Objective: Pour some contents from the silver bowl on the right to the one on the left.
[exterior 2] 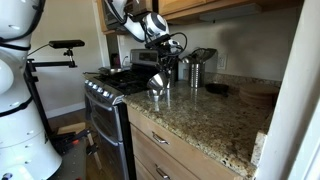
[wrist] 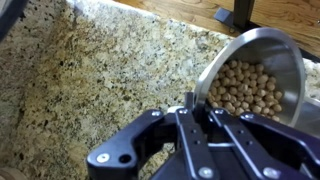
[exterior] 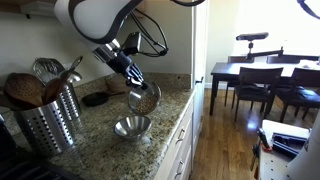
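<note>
My gripper [exterior: 133, 76] is shut on the rim of a silver bowl [exterior: 144, 97] and holds it tilted in the air above the granite counter. In the wrist view the held bowl [wrist: 262, 75] is full of small tan round pieces [wrist: 248, 90], with my fingers [wrist: 190, 108] pinching its rim. A second silver bowl [exterior: 132, 127] stands on the counter just below the held one. In an exterior view the held bowl [exterior 2: 166, 68] hangs above the standing bowl [exterior 2: 157, 88]. The standing bowl looks empty.
A perforated metal utensil holder [exterior: 48, 122] with wooden spoons stands on the counter [exterior: 100, 140]. A dark disc [exterior: 96, 99] lies near the wall. A stove [exterior 2: 105, 95] borders the counter. A dining table and chairs [exterior: 262, 80] stand beyond.
</note>
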You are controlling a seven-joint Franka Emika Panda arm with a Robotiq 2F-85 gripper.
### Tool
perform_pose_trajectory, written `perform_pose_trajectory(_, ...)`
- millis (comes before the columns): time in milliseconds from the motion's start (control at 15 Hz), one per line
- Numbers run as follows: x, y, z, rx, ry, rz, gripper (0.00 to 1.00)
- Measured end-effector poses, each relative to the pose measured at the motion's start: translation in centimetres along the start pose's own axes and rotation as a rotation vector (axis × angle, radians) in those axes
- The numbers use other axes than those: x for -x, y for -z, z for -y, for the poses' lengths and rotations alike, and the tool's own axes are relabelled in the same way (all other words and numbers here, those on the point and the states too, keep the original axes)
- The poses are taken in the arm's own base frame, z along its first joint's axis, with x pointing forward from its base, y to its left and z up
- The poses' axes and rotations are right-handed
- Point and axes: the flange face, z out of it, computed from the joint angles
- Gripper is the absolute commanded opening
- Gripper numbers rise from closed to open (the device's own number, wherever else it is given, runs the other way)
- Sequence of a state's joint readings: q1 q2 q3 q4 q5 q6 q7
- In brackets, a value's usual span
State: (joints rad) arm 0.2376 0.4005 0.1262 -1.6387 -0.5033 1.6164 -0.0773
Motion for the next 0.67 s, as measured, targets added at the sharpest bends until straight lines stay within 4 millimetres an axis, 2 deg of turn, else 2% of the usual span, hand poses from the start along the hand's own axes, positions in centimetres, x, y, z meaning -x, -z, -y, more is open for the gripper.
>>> perform_pose_trajectory(667, -2.0, 0.8, 1.2, 0.073, 0.028, 0.020, 0.07)
